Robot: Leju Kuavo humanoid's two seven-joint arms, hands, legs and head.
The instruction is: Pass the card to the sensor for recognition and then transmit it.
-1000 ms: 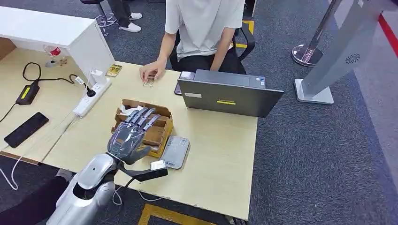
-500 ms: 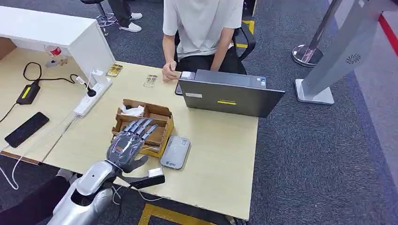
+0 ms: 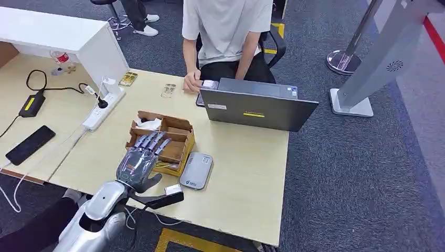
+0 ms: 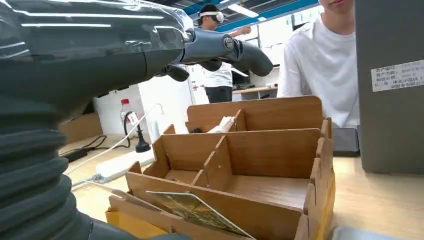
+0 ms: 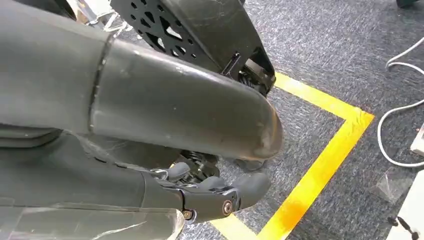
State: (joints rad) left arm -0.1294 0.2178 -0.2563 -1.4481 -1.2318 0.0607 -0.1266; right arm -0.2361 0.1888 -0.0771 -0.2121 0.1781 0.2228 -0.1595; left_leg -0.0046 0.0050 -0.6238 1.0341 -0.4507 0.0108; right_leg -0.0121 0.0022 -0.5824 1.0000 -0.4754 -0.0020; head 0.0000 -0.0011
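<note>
left hand (image 3: pixel 138 161) open-fingered over divided box (image 3: pixel 177 137), card (image 4: pixel 197 212) inside

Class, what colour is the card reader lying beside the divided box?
Silver-grey card reader, clearest in the head view.

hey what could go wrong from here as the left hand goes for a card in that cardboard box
1. The left hand hovers with fingers spread over the cardboard organizer; its thin dividers could snag fingers or the light box could slide.
2. The card leans flat against a wall in the nearest slot, so pinching it may fail.
3. The grey card reader lies right beside the box and might get knocked.
</note>
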